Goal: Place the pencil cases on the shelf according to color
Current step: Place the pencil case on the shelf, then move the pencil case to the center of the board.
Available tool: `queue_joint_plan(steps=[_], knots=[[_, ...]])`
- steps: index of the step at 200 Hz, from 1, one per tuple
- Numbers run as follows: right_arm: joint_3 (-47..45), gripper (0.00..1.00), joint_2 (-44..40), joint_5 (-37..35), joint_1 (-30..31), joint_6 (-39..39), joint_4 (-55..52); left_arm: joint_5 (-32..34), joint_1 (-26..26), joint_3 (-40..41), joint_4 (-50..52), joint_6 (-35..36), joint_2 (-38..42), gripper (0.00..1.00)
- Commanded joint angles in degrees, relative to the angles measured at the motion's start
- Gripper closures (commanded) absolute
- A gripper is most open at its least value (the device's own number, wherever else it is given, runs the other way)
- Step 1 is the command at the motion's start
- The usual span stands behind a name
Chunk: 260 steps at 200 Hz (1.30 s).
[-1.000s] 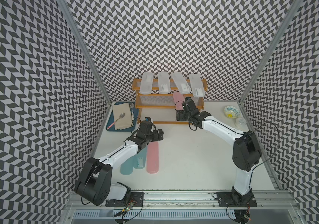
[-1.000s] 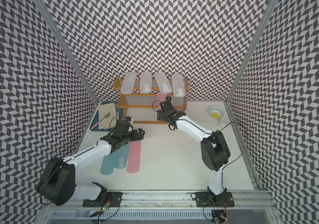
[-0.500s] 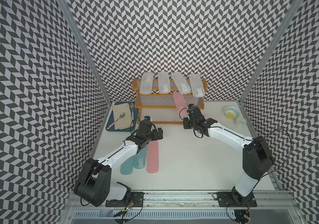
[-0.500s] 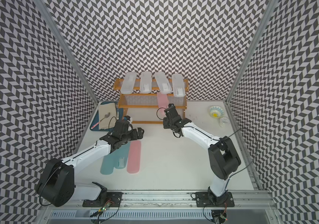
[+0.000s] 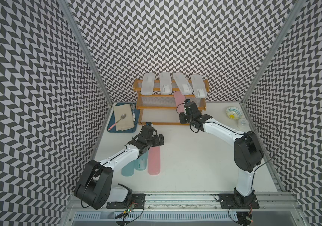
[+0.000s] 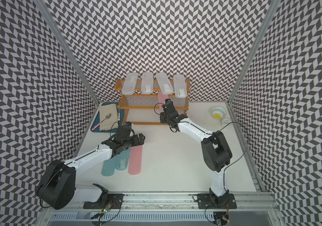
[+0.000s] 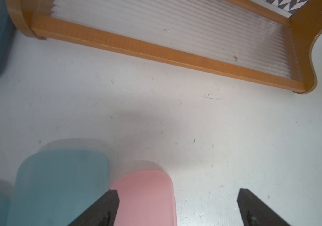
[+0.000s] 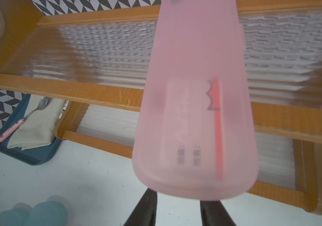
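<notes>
So far: we count five of the eight pencil cases on the shelf (image 5: 156, 107), which stands upper centre in both top views.
Top tier: four frosted white cases (image 5: 165, 83) lie side by side, each overhanging the front rail. We judge this colour done.
Middle tier: one pink case (image 5: 178, 97) lies right of centre on the mesh, its near end jutting past the front rail.
Bottom tier: bare mesh, nothing on it that we can see.
Left to place: second pink case (image 5: 154, 162) and two teal cases (image 5: 142, 164) lie packed side by side on the table (image 5: 185, 160), lower left of centre in the frame.
Right gripper (image 8: 177, 204): sits just in front of the shelf, by the jutting pink end. Its jaws are part shut, with a moderate gap between the fingers, and may be holding the case. The tips are hidden behind the case, so we cannot rule out contact.
Left gripper (image 7: 177, 191): jaws are spread wide and empty, hovering over the shelf-side end of the second pink case. One finger is over the pink-teal seam, the other over bare table.
Step in hand, our reading: the first pink is still being settled into place, and the left arm lines up to take the second.
Remaining, our reading: one pink goes to the middle tier, and two teal presumably to the bottom tier.
</notes>
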State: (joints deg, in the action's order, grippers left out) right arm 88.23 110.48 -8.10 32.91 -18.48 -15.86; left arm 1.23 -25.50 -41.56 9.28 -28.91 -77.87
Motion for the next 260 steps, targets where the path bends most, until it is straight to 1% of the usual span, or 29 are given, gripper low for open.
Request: queue_joint_plan(steps=[1, 29, 45, 52, 66, 74, 83, 94, 117, 145, 169, 193, 224, 260], knots=[[1.6, 0.60, 1.3, 1.2, -0.4, 0.9, 3.5, 0.4, -0.8, 1.7, 0.7, -2.0, 2.5, 0.01], [1.2, 0.59, 0.9, 3.5, -0.4, 1.3, 3.2, 2.0, -1.9, 3.2, 2.5, -3.8, 3.3, 0.00], [-0.1, 0.56, -0.3, 4.5, -0.4, 1.3, 3.1, 2.4, -2.7, 3.6, 3.8, -4.6, 3.6, 0.00], [-1.2, 0.52, -1.2, 5.1, -0.4, 1.3, 3.2, 2.4, -3.0, 3.7, 4.4, -5.0, 3.6, 0.00], [-4.0, 0.36, -3.4, 6.6, -0.3, 0.6, 4.0, 2.9, -3.8, 4.2, 5.5, -5.9, 3.9, 0.00], [-6.0, 0.29, -5.0, 7.4, -0.3, 0.2, 4.9, 3.3, -4.4, 4.5, 5.9, -6.5, 4.0, 0.00], [-8.6, 0.23, -6.9, 8.0, -0.2, -0.2, 5.8, 4.0, -5.0, 4.8, 6.4, -7.3, 4.1, 0.00], [-11.5, 0.18, -8.8, 7.9, -0.2, -0.8, 6.7, 4.9, -5.8, 5.1, 7.2, -8.3, 4.2, 0.00], [-17.3, 0.16, -12.5, 8.3, -0.2, -1.7, 7.8, 7.4, -7.3, 5.8, 9.9, -10.7, 5.0, 0.00], [-24.9, 0.15, -16.3, 10.9, 0.2, -2.5, 10.1, 10.6, -8.5, 7.6, 12.1, -13.7, 7.7, 0.00], [-30.7, 0.15, -18.6, 11.6, 1.0, -3.7, 10.8, 9.9, -9.0, 8.3, 12.5, -15.1, 8.5, 0.00], [-36.5, 0.14, -21.0, 11.5, 1.4, -4.9, 12.5, 9.5, -12.0, 8.8, 12.9, -17.1, 7.9, 0.01], [-40.1, 0.14, -23.1, 10.4, 1.4, -4.4, 12.4, 8.2, -16.4, 8.1, 13.7, -19.3, 5.8, 0.00], [-40.9, 0.13, -24.1, 7.8, 1.4, -3.4, 11.1, 7.7, -20.7, 6.6, 12.5, -21.4, 1.0, 0.01]])
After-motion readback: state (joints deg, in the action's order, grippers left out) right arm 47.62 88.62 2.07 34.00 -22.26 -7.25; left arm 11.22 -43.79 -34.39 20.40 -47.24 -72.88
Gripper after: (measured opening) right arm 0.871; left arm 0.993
